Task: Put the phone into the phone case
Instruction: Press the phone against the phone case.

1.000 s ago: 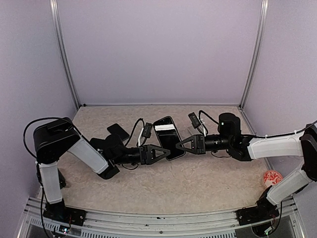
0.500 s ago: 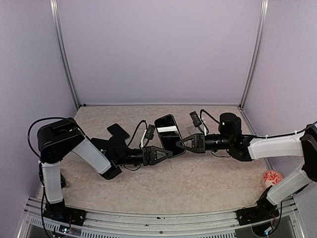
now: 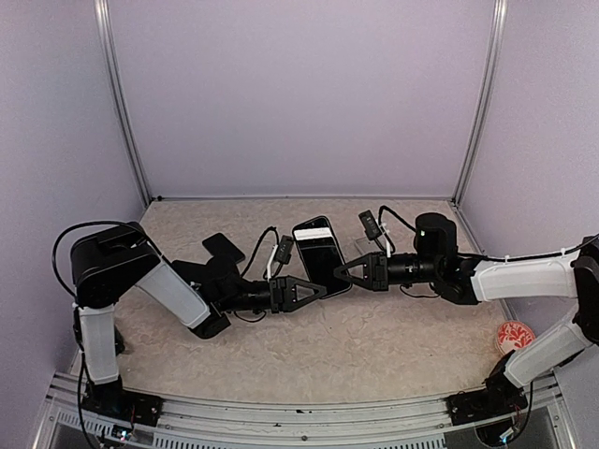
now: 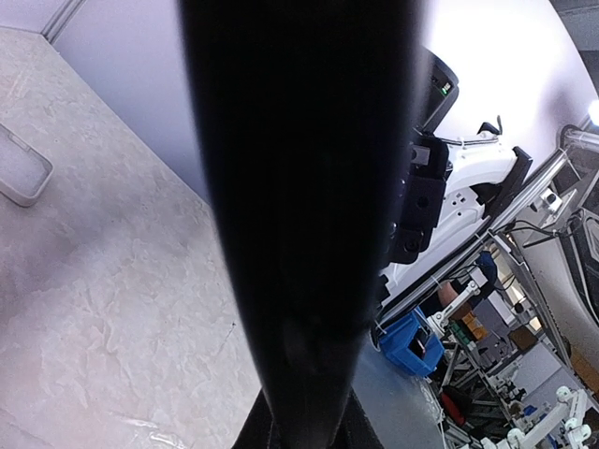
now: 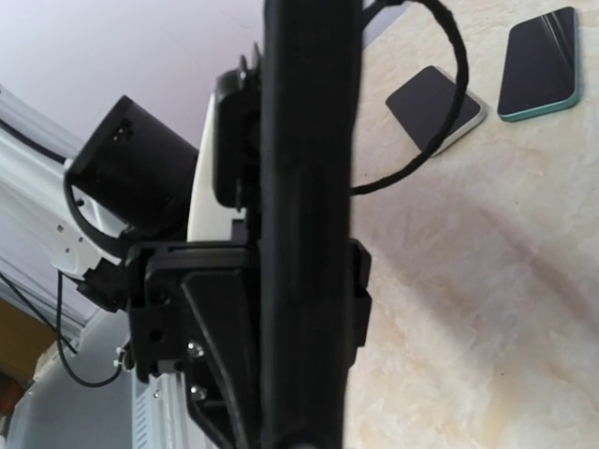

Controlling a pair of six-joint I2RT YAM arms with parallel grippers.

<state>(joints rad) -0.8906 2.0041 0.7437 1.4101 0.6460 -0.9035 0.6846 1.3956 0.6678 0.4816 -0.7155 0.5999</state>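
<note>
Pinched from two sides over the middle of the bench (image 3: 374, 346): the phone (image 3: 316, 251), a black slab with a pale strip across its far end, lying at a slant between the two arms. Closed on its near corner with the left claw (image 3: 321, 286), fingers drawn almost together on the thin edge. Closed likewise on its right long edge with the right claw (image 3: 340, 270), reaching in from the opposite side. In each wrist view, little more than a dark edge-on bar down the middle of the frame, gripped between the fingers. Hard to tell whether fully clear of the bench or resting a corner on it. On the bench near the right claw: the phone case (image 4: 21, 168), clear and empty, lying flat, apart from the phone and from both claws, only faintly visible from above. Elsewhere on the bench: a second black phone (image 3: 223, 248) behind the left arm and, in the right wrist view, a teal-edged phone (image 5: 536, 64) just beside it. Near the right arm's base, a red and white disc (image 3: 514, 336).
</note>
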